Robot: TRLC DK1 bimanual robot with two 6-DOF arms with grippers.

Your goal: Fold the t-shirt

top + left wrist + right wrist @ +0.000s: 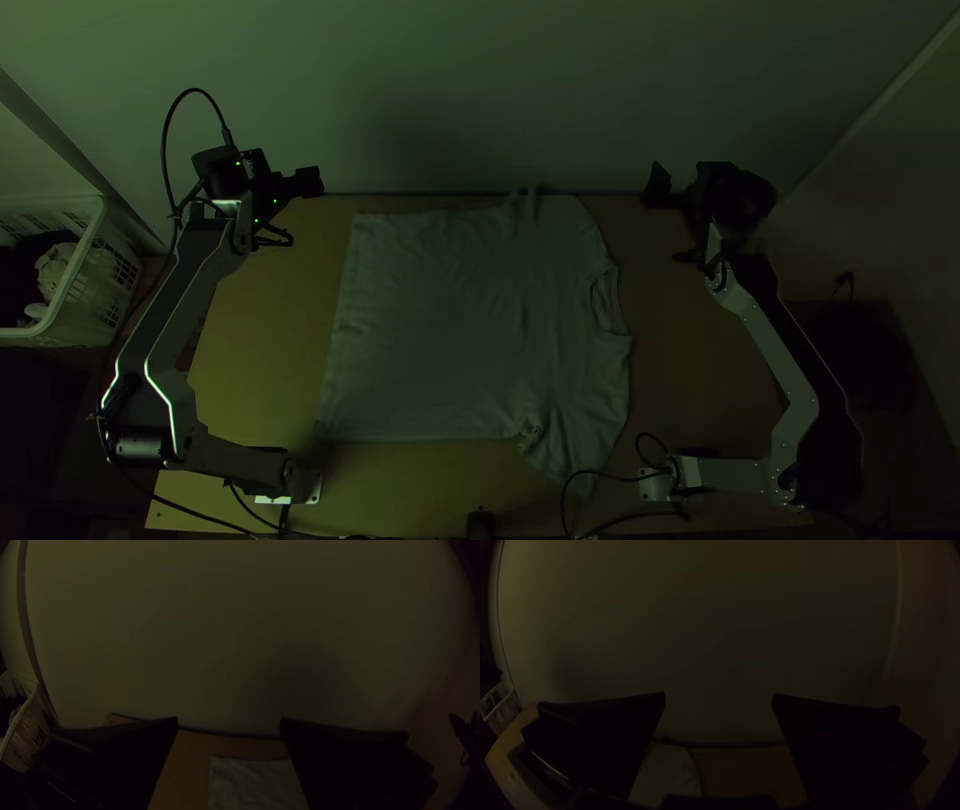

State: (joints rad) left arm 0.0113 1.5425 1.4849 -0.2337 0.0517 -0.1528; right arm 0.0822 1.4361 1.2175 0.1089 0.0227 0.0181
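Note:
The light t-shirt point(440, 320) lies spread on the table, its hem toward the left and its collar toward the right, with the near sleeve slightly creased. Past the shirt's far left corner, my left gripper point(298, 208) is held above the table's far edge; in the left wrist view the left gripper point(230, 722) stands open, with part of the shirt point(255, 782) beyond its fingers. My right gripper point(672, 188) is near the far edge, right of the shirt; in the right wrist view the right gripper point(719, 697) is open and holds nothing.
A white basket point(75, 290) with cloth in it stands left of the table. A pale wall point(450, 90) rises behind the far edge. Bare wood point(700, 390) shows right of the shirt, and a strip of table point(265, 330) lies to its left. Cables loop by both arm bases.

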